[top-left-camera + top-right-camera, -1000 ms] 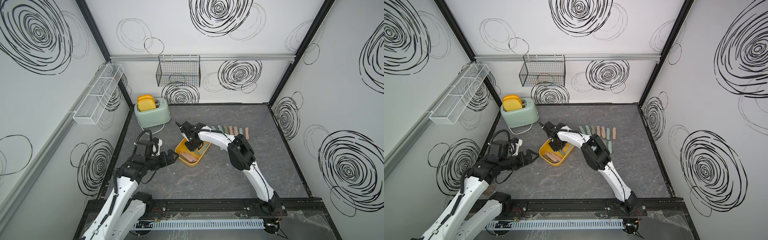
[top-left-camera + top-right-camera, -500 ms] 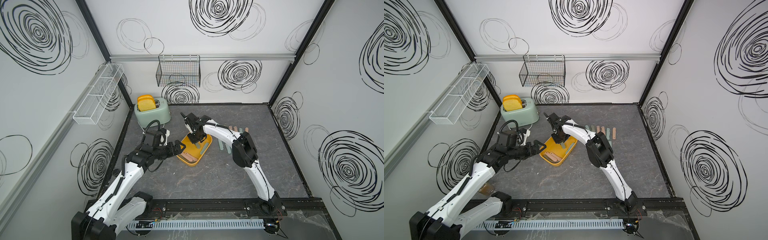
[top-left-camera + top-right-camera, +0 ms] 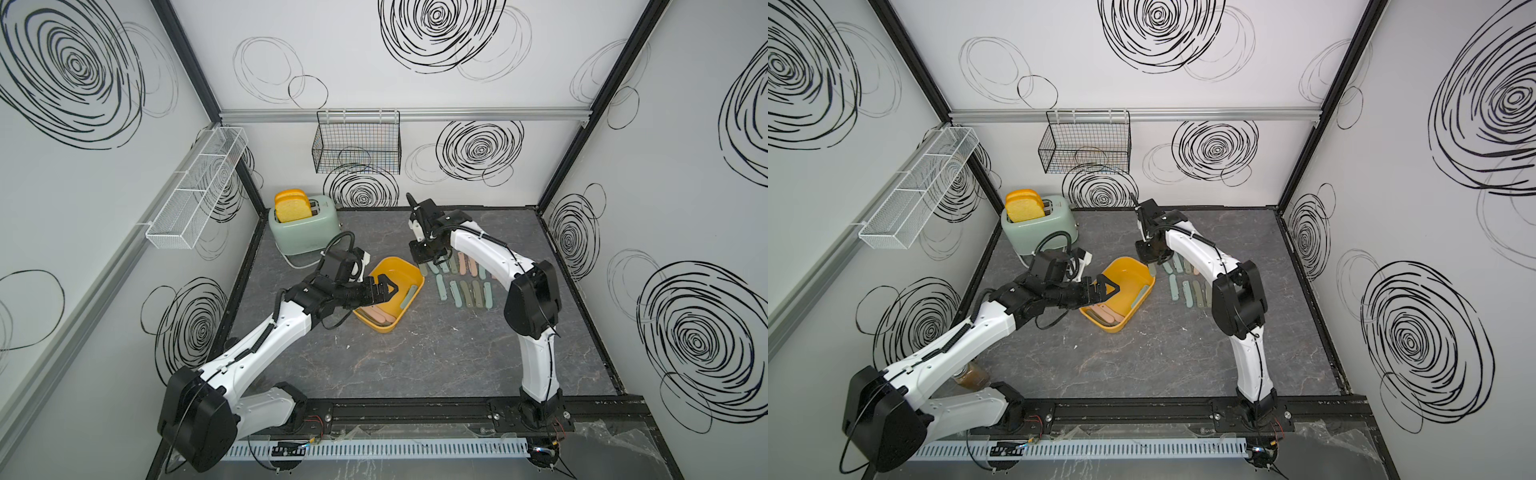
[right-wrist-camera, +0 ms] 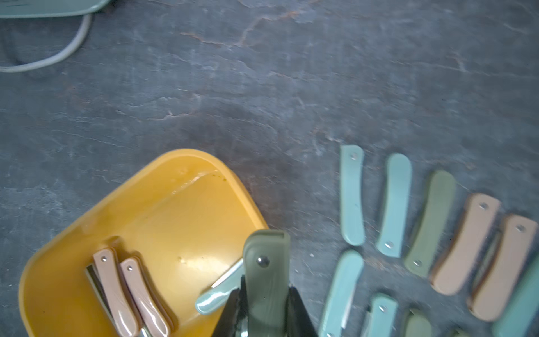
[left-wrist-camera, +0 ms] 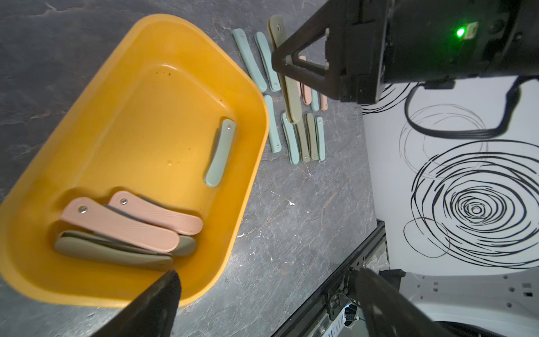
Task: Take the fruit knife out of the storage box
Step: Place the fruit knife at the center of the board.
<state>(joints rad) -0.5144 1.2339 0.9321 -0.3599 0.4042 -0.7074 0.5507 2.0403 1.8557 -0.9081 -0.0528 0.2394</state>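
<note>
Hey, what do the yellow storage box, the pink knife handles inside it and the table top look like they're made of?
The storage box is likely moulded plastic, smooth and semi-gloss: rounded corners, soft highlights. The pink knife handles are probably matte plastic, with faint ridges and a shiny metal-looking rivet. The table top is a dark, veined, slate-look surface; real stone or print, cannot tell.

Both top views are bright and evenly lit. The white walls [image 3: 415, 62] bounce the light, and the arms throw only faint, soft shadows on the dark surface [image 3: 415, 365]. The wide lens splays the black corner posts [image 3: 1350, 62] outward toward the edges. The left wrist view is sharp, with a green lamp [image 5: 460, 32] glowing. The right wrist view is smeared: the yellow box [image 4: 145, 221] carries a pale sheen, and the green knife [image 4: 267, 280] nearest the lens is soft.
</note>
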